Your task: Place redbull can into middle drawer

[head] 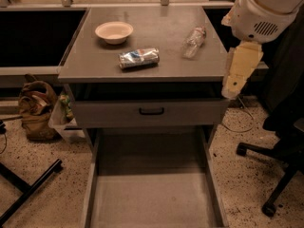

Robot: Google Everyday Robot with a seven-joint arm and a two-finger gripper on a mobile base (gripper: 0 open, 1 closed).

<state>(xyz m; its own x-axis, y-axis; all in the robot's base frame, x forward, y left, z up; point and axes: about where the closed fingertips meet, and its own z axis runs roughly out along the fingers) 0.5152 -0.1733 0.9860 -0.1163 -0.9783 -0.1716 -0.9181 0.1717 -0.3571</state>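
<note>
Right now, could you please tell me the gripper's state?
Gripper: beside the cabinet, away from the redbull can; open or closed cannot be told.

1. The redbull can [138, 58], on the cabinet top [161, 32], is shiny dented metal.
2. The middle drawer [152, 198], below that top, is matt grey metal.
3. The gripper [236, 76], right of that top, looks smooth cream plastic.
</note>
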